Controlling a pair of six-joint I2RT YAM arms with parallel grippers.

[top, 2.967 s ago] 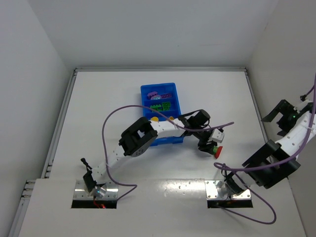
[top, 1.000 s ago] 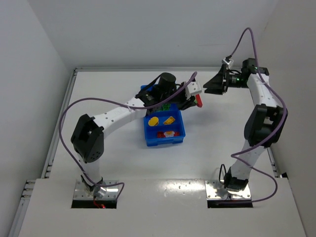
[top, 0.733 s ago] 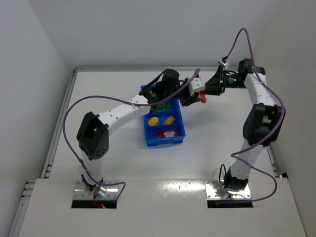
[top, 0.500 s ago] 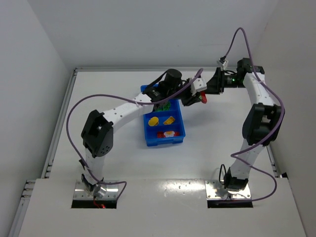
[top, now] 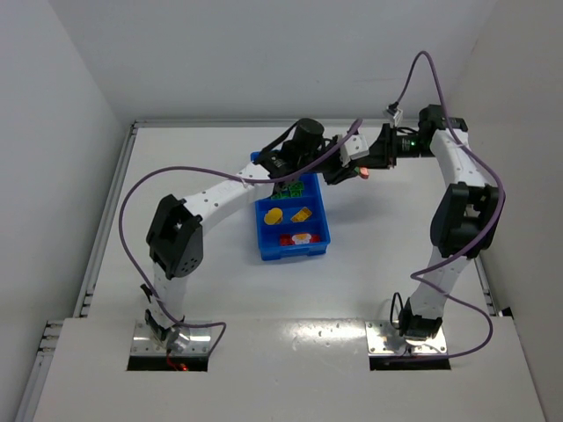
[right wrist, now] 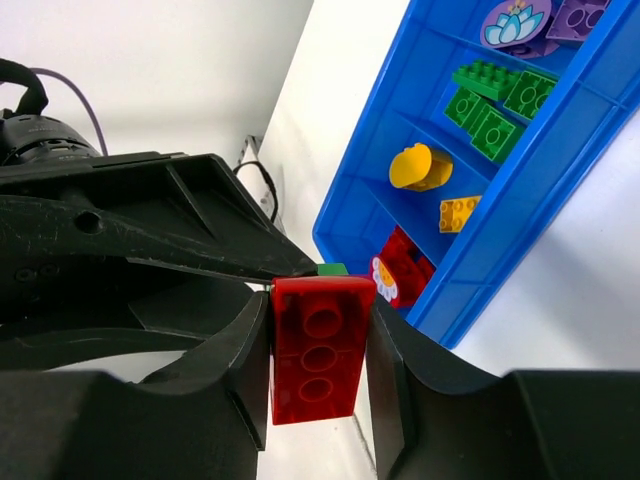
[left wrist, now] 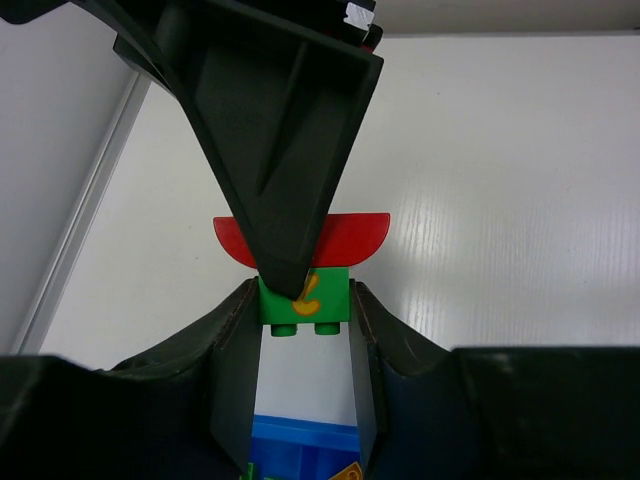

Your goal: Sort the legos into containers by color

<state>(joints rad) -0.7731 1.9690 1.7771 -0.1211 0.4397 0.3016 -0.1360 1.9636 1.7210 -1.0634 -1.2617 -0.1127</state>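
A green lego [left wrist: 330, 295] with a red lego [left wrist: 360, 235] stuck to it hangs in the air beside the far right corner of the blue tray [top: 295, 251]. My left gripper [left wrist: 303, 300] is shut on the green one. My right gripper [right wrist: 318, 345] faces it from the right, shut on the sides of the red lego [right wrist: 318, 350]. In the top view the two grippers meet at the joined pair [top: 362, 173]. The tray's containers hold purple [right wrist: 560, 20], green [right wrist: 490, 100], yellow [right wrist: 420, 168] and red legos [right wrist: 400, 265].
The tray wall [right wrist: 520, 210] lies just below and left of the two grippers. Both arms stretch far out over the white table, and purple cables arc above them. White walls close in the back and sides.
My left arm has carried the joined pair from the tray's near right side to its far end. My right arm swung in, and its jaws have closed on the red lego.
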